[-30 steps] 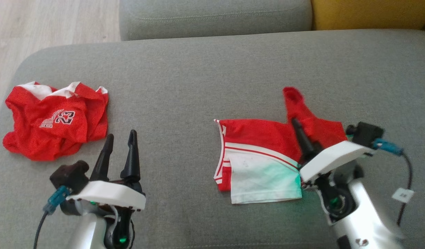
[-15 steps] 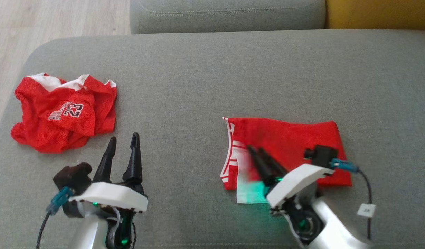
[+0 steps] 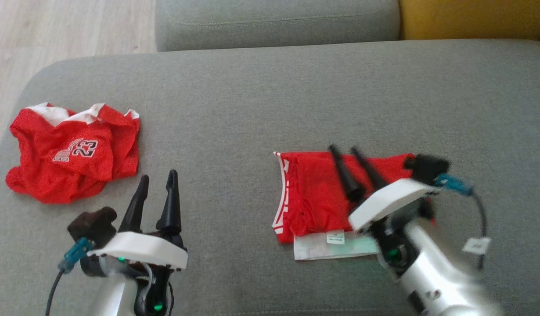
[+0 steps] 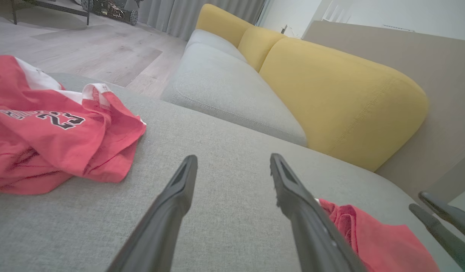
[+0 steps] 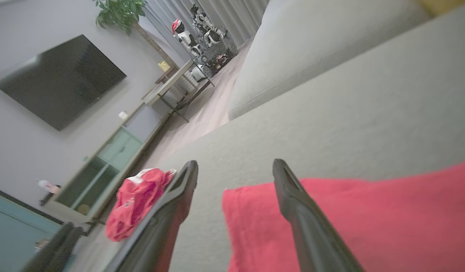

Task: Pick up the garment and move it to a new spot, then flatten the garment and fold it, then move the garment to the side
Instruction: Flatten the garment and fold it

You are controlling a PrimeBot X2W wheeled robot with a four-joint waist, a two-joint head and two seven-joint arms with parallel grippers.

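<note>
The garment (image 3: 314, 193), red shorts with white trim, lies folded on the grey sofa seat (image 3: 252, 109) at centre right. A white strip with a label pokes out along its near edge. My right gripper (image 3: 342, 149) stands open over the garment's far edge, holding nothing. In the right wrist view the right gripper (image 5: 235, 163) has its fingers spread above the red cloth (image 5: 368, 219). My left gripper (image 3: 158, 175) is open and rests above bare seat at the lower left. The left wrist view shows the left gripper (image 4: 233, 158) with the garment (image 4: 380, 241) at its lower right.
A crumpled red jersey (image 3: 72, 153) numbered 23 lies at the seat's left end, beside the rounded edge and wooden floor (image 3: 55, 30). A grey cushion (image 3: 274, 22) and a yellow cushion (image 3: 472, 17) stand behind. Bare seat separates the two pieces of clothing.
My right gripper carried the raised red flap leftward over the white part, opened and let it go, then drew back right. The garment now lies folded. The left arm stayed still; the camera shifted slightly.
</note>
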